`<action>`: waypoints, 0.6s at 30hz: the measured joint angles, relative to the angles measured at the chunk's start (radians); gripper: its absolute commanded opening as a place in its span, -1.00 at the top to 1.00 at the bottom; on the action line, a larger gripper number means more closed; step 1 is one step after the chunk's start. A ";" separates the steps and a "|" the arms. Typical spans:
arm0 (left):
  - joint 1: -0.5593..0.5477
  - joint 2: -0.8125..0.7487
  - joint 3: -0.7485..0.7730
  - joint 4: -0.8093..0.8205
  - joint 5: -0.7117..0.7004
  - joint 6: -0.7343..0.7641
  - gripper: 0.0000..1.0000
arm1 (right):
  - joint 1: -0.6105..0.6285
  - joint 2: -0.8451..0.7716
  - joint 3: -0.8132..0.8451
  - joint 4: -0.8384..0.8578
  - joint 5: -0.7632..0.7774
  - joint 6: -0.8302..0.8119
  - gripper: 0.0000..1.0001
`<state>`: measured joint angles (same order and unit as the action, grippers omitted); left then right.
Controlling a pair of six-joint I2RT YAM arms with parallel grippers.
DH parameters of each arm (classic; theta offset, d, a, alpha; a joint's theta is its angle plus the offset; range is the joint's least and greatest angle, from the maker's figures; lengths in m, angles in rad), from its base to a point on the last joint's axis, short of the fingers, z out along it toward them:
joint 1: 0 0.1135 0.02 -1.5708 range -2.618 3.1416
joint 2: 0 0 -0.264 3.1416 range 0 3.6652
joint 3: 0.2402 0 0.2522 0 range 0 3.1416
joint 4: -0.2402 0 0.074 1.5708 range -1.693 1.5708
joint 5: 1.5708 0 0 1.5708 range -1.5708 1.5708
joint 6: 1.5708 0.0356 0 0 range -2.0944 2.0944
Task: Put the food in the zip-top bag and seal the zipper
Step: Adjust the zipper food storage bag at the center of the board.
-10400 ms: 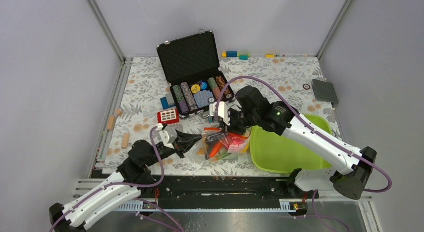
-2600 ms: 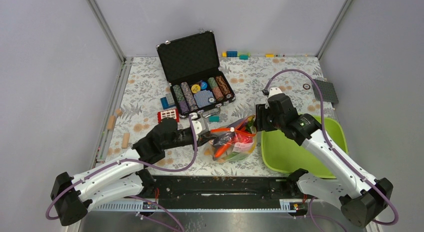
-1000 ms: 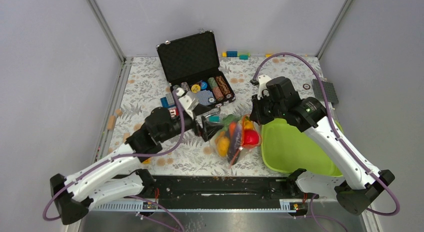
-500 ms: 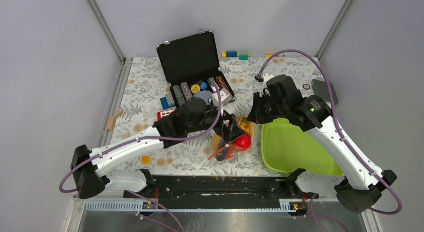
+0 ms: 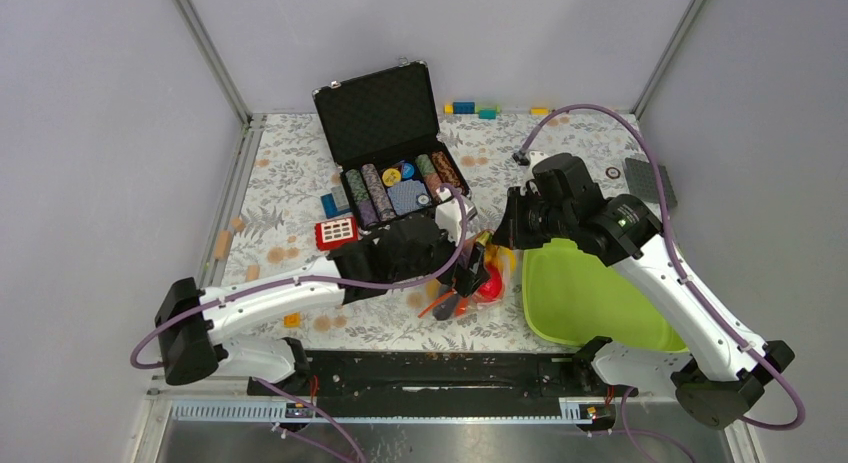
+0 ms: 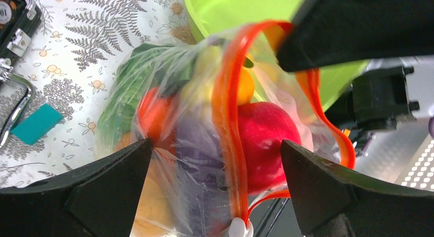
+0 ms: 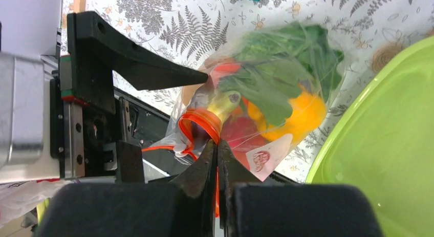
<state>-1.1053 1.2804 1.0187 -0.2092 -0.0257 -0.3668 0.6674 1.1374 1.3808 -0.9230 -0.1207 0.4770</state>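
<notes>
Top view: zip-top bag [image 5: 486, 286] is near the tabletop's [image 5: 290, 183] near edge, mid-width, just left of the lime-green tray [image 5: 600, 303]. Can't tell if its bottom rests on the tabletop. Right end effector [image 5: 500, 235] is at the bag's far side, and left end effector [image 5: 468, 273] reaches over it from the left. Left wrist view: left end effector is released, jaws spread wide, one finger [image 6: 102, 191] on each side of the bag, with no contact on the zipper [image 6: 225, 119]. The zipper gapes in a loop. Food [image 6: 169, 119] is inside, with the red apple [image 6: 266, 139] and green lettuce [image 6: 133, 83] showing through the plastic. Right wrist view: right end effector is clenched on the zipper at one end, holding the mouth up. Step in hand looks like sealing. To do it well, the right should hold its pinch as an anchor. The left should close on the strip just beside that pinch with both tracks stacked between the pads, then slide toward the free end with the strip taut. The apple bulges near the mouth and may keep the tracks apart, so settle the food lower first.
</notes>
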 measured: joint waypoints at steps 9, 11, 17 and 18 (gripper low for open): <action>-0.008 0.052 0.000 0.032 -0.119 -0.093 -0.97 | 0.000 -0.028 -0.029 -0.003 0.014 0.046 1.00; -0.007 0.052 -0.001 0.032 -0.120 -0.081 -0.97 | 0.000 -0.030 -0.008 -0.023 0.036 0.040 1.00; -0.008 0.074 -0.018 0.018 -0.120 -0.043 -0.97 | 0.000 -0.040 0.042 -0.061 0.060 0.015 1.00; -0.008 0.089 -0.018 0.019 -0.121 -0.041 -0.97 | 0.000 -0.043 0.042 -0.068 0.060 0.014 1.00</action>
<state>-1.1137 1.3693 1.0012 -0.1898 -0.1463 -0.4076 0.6678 1.0946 1.4223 -0.9913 -0.0612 0.4911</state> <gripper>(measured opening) 0.985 0.017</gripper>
